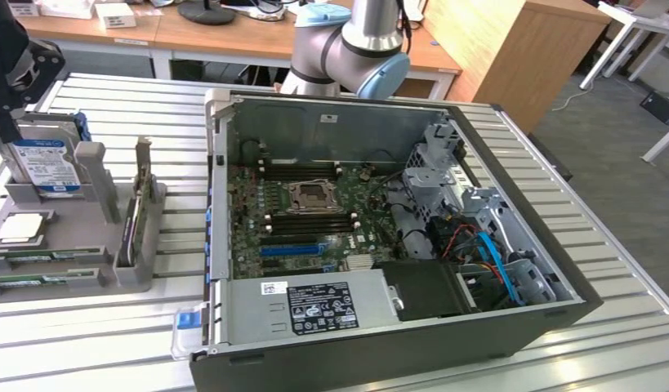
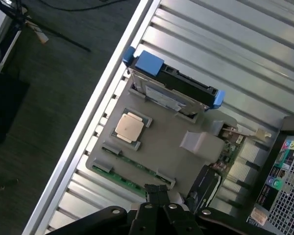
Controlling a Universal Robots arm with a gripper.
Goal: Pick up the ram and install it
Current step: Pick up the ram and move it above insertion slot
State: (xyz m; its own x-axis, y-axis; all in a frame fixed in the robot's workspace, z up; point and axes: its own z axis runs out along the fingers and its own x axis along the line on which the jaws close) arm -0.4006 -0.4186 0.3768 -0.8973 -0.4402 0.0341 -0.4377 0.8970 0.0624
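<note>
Ram [image 2: 118, 178] flat in gray fixture [image 2: 171, 144], near tool [image 2: 157, 192] tips; tool together, empty.

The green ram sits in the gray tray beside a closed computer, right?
No, the computer is open, not closed: the exterior view shows its insides. The green ram does sit in the gray tray beside it.

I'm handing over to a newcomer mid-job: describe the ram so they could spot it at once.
On the exterior view's left of the open computer case stands a grey parts holder. The ram lies along its edge farthest from the upright hard drive: a long, thin green stick, unlike the square silver processor beside it.
</note>
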